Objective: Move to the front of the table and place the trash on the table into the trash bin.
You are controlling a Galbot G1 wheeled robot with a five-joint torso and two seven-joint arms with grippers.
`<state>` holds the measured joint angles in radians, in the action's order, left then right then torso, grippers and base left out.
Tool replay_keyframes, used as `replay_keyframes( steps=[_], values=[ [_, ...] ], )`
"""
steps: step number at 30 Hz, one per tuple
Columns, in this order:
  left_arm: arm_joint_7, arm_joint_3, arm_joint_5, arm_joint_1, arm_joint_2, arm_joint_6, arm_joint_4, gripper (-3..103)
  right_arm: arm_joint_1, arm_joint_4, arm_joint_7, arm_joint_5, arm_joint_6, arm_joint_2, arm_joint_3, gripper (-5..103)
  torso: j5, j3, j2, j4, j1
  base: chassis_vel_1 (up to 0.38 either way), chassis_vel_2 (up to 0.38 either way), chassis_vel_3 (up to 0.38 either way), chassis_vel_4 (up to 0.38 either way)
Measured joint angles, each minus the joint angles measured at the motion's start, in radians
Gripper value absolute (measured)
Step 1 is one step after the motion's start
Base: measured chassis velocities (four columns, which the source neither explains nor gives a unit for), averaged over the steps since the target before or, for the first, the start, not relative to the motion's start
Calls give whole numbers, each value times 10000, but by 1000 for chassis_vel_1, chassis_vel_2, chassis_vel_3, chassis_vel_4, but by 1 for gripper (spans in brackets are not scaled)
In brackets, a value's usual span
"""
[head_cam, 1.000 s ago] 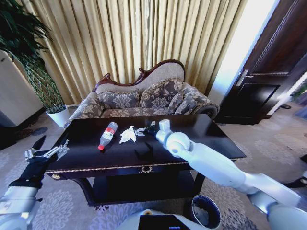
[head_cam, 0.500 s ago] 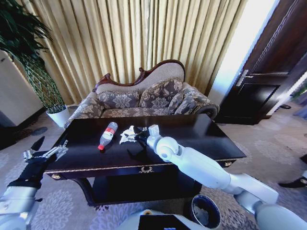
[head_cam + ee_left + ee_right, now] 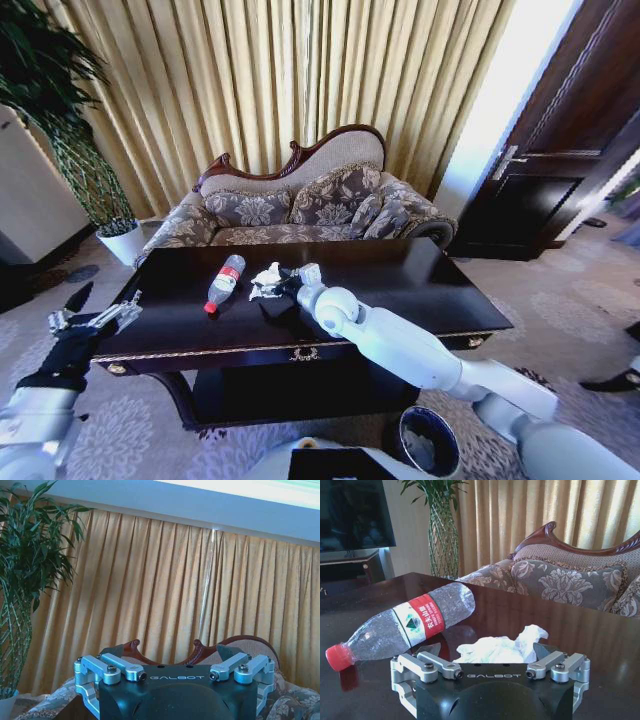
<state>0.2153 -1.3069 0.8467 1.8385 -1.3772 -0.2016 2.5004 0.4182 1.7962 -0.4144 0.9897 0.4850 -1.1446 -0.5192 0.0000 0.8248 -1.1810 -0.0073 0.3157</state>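
Tissue [image 3: 500,647] lies between spread right end effector [image 3: 487,652] fingers; bottle [image 3: 405,625] just beside, on table [image 3: 420,285].

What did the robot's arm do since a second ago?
The right tool slid across the table toward the robot's left, up to the crumpled tissue, which now sits between its open fingers. Nothing has been picked up. The bottle, the left tool beside the table's left end, and the bin stayed put.
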Motion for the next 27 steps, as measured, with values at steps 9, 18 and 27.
replay_keyframes(
  steps=[9,18,27],
  values=[
    [23,-39,63,-11,-5,122,-2,100,-78,-83,4,-141,-143,-35,-171,94,0,0,0,-1,0,0,0,0,0],
    [48,-15,130,-61,87,154,-25,100,-38,-140,37,-321,-289,59,-189,55,1,0,-1,-2,0,0,0,0,0],
    [222,-136,304,-14,179,315,-165,100,-85,-233,83,-406,-340,-10,-252,28,0,0,0,0,-1,0,0,0,0]
  ],
)
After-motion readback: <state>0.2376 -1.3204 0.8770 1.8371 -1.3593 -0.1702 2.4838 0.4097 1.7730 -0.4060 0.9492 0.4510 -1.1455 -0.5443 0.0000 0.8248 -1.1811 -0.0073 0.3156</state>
